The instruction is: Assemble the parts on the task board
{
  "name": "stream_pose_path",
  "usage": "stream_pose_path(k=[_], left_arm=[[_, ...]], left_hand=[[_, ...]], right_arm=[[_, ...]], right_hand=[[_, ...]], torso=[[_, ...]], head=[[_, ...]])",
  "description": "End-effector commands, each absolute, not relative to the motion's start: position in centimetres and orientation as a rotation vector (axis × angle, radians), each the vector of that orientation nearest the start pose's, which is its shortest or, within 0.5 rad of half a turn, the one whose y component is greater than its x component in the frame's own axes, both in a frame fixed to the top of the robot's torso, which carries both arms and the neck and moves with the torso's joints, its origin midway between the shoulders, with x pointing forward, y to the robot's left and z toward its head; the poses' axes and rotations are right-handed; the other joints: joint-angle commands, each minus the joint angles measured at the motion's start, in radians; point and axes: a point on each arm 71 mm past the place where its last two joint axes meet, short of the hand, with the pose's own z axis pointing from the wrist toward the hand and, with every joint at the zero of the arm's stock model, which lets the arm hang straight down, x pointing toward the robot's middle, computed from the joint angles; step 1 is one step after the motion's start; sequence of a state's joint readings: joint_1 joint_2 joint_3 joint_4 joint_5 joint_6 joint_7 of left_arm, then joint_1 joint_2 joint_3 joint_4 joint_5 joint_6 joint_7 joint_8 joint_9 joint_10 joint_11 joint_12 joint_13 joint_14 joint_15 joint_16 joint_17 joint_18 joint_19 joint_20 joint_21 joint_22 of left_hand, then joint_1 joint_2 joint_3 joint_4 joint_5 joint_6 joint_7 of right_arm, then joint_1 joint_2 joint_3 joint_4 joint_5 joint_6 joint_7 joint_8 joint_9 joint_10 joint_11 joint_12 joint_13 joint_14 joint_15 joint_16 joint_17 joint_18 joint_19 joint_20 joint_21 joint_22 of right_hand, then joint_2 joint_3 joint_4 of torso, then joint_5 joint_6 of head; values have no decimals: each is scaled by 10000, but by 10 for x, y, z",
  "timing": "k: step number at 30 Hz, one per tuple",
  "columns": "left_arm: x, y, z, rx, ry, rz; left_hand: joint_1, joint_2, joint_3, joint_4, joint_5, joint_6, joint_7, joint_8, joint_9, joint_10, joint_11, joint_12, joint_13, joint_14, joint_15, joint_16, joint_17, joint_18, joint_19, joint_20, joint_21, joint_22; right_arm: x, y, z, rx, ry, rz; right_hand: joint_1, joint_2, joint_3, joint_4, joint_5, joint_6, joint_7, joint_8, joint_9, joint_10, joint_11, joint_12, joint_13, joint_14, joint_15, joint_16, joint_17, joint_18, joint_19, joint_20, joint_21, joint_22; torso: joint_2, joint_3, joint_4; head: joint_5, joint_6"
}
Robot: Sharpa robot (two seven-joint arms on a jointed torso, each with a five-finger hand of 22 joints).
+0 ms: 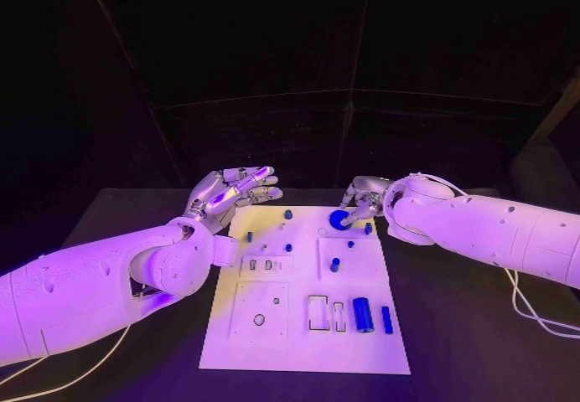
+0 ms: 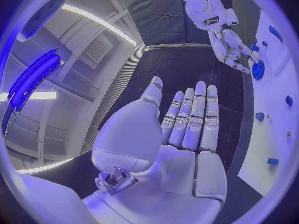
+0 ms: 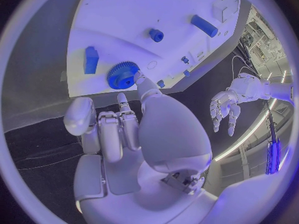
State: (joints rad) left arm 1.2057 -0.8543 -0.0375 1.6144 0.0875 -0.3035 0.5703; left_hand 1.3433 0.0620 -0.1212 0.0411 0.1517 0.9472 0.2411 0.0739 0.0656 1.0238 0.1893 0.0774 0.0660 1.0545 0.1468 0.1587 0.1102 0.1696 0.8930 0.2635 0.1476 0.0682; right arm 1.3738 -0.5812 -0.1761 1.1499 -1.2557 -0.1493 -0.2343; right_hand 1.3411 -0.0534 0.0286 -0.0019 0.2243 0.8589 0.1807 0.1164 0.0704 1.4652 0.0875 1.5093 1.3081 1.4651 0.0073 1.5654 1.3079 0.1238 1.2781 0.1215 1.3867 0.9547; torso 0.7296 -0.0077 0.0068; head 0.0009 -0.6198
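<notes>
The right robot hand (image 1: 359,203), reaching in from the right of the frame, met a blue gear (image 1: 339,219) at the upper edge of the white task board (image 1: 302,347), which lay in the middle of the black worktop (image 1: 484,352). In the right wrist view, one extended fingertip (image 3: 138,78) touched the toothed rim of the gear (image 3: 122,75) while the other fingers were curled in toward the palm; whether the robot hand actually grasped the gear could not be told.

The left robot hand (image 1: 230,190) was held above the worktop at the upper left of the board, just off its corner, released and holding nothing. The left wrist view showed its fingers (image 2: 193,117) straight and side by side, thumb set apart.

On the board's lower right, a large blue cylinder (image 1: 363,315) lay beside a slimmer blue bar (image 1: 387,319), just right of two rectangular slots. Smaller blue parts, among them a peg (image 1: 335,265) near the board's centre, stood between there and the gear.
</notes>
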Motion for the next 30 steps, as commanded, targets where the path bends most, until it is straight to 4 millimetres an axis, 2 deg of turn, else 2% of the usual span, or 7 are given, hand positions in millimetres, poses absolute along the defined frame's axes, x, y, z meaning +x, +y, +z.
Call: stream_pose_path(k=[1,9,12,23,30], left_arm=[[473,190,-156,-10905,12552,-17596],[473,190,-156,-10910,12559,-17589],[473,189,-156,-10908,12566,-17600],[473,189,-156,-10908,12575,-17608],[473,189,-156,-10909,12582,-17615]], left_hand=[[32,88,18,-67,-26,43,12,21,1,41,-10,0,1,58,-4,-67,9,145,63,-21,-64,-7],[38,88,15,-78,-25,34,22,12,-3,30,-3,-9,-4,60,-1,-76,12,144,68,-21,-72,-7],[38,88,15,-78,-25,34,22,12,-3,30,-3,-9,-4,60,-1,-76,12,144,68,-21,-72,-7],[38,88,15,-78,-25,34,22,12,-3,30,-3,-9,-4,60,-1,-76,12,144,68,-21,-72,-7],[42,90,12,-88,-25,25,31,4,-7,20,4,-17,-7,62,2,-85,16,142,72,-21,-80,-7]], right_arm=[[568,-186,-172,-367,18761,3919],[570,-184,-174,-432,18863,3877],[570,-181,-175,-473,18891,3890],[572,-178,-178,-586,18942,3754],[572,-177,-179,-857,18845,3633]], right_hand=[[74,10,-6,-32,45,-75,-14,65,6,527,39,31,1711,1051,85,47,2601,-185,56,-6,42,16],[110,50,29,-58,11,-92,-6,91,7,516,48,31,1709,1047,94,42,2583,-184,55,4,45,17],[121,79,48,-68,-6,-91,-4,110,10,517,51,38,1719,1029,98,20,2498,-282,329,10,221,592],[186,220,151,-128,-81,-28,-12,217,27,527,47,65,1757,1024,100,15,2478,-303,415,19,297,744],[459,407,448,-410,-289,197,-53,419,51,553,8,102,1818,1022,69,13,2473,-313,451,-5,348,832]], torso=[[-4,3,13],[0,8,10],[5,8,15],[5,19,1],[3,26,12]], head=[[-19,-10],[-14,-19],[-5,-32],[12,-86],[12,-128]])
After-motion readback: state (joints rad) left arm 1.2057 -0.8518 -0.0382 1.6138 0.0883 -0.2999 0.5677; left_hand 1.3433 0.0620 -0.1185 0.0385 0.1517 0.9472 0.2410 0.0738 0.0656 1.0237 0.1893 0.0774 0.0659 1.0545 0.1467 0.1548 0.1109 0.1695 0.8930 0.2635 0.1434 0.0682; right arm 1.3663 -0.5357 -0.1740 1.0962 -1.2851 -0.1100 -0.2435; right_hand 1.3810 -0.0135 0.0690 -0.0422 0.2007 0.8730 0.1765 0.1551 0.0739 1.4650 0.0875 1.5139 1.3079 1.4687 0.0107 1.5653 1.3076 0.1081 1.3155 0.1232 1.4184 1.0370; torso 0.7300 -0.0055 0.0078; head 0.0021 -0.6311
